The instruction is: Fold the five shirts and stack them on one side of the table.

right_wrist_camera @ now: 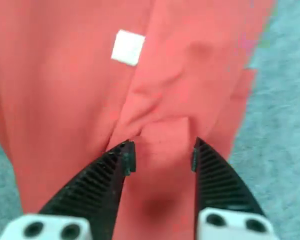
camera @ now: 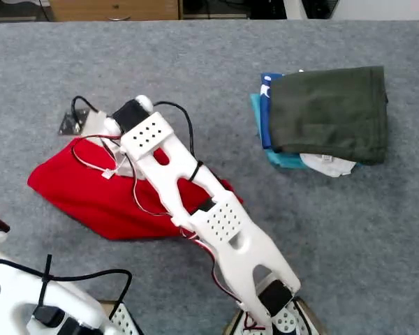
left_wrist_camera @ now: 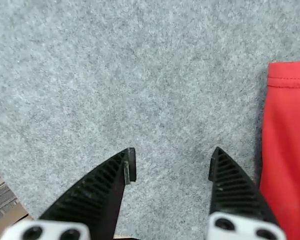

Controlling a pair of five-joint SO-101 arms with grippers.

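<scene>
Grey felt covers the table (camera: 349,230), and it will grip cloth, so anything you drag rather than lift is likely to bunch. The red shirt (camera: 91,195) lies rumpled at the left centre of the high view, not yet a neat fold. The stack of folded shirts (camera: 328,115) sits well apart at the upper right, with an olive one on top. Carry the red one there loosely and I'd expect it to fall open or knock the pile askew.

Your right arm (camera: 216,216) stretches from the bottom edge across the shirt. Its cables lie right on the cloth and could snag it. The right gripper (right_wrist_camera: 162,152) is spread, with a raised ridge of red fabric between the tips. Close there and you may catch a single layer or a crease. The left gripper (left_wrist_camera: 172,165) is also spread, over bare felt, with the shirt's hem at the right edge of its view. The white label (right_wrist_camera: 128,47) faces up, so the fold could end inside out.
</scene>
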